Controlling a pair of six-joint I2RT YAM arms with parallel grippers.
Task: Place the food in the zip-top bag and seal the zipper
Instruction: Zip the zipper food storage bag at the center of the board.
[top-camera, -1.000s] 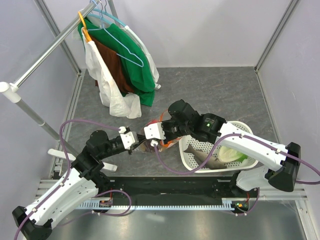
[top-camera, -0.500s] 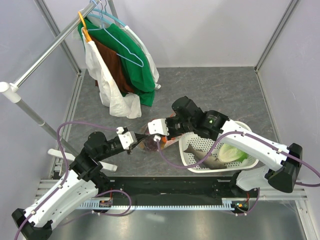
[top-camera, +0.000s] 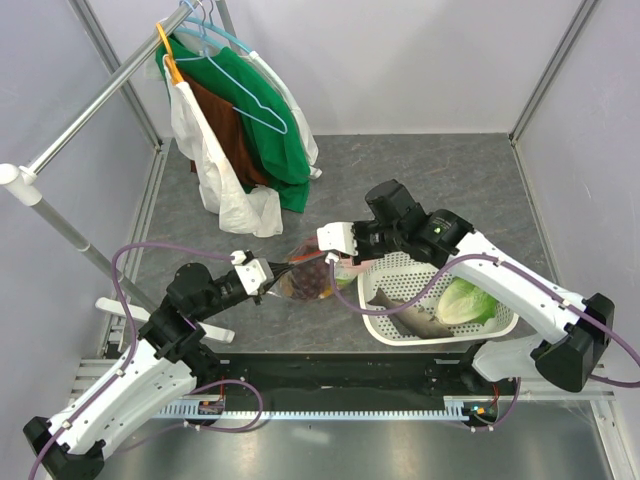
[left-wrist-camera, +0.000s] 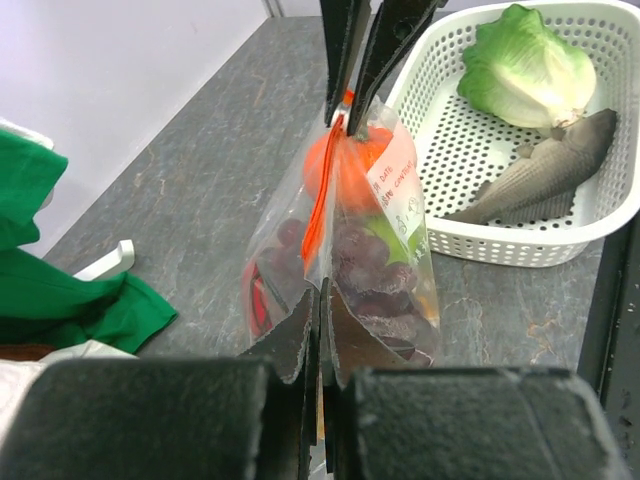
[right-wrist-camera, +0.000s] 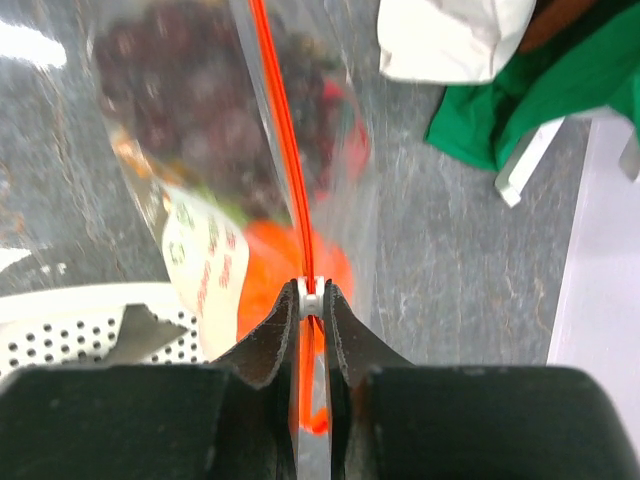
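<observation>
The clear zip-top bag (top-camera: 308, 277) hangs stretched between my two grippers above the table, holding dark purple grapes (left-wrist-camera: 360, 262), an orange piece (left-wrist-camera: 345, 165), red and green food. Its orange-red zipper (left-wrist-camera: 322, 205) runs along the top, also seen in the right wrist view (right-wrist-camera: 283, 150). My left gripper (top-camera: 268, 275) is shut on the bag's near end (left-wrist-camera: 322, 310). My right gripper (top-camera: 338, 250) is shut on the small white slider (right-wrist-camera: 311, 298) on the zipper at the bag's other end. Green lettuce (top-camera: 462, 303) and a grey fish (top-camera: 408, 317) lie in the white basket (top-camera: 400, 266).
A clothes rack (top-camera: 90, 110) with green, brown and white garments (top-camera: 250, 120) stands at the back left. The basket (left-wrist-camera: 620, 215) sits close to the bag's right. Purple cables (top-camera: 345, 300) loop from both arms near the bag.
My right gripper has slid rightward along the zipper, away from the left gripper. The bag is now stretched longer between them and its contents show more.
</observation>
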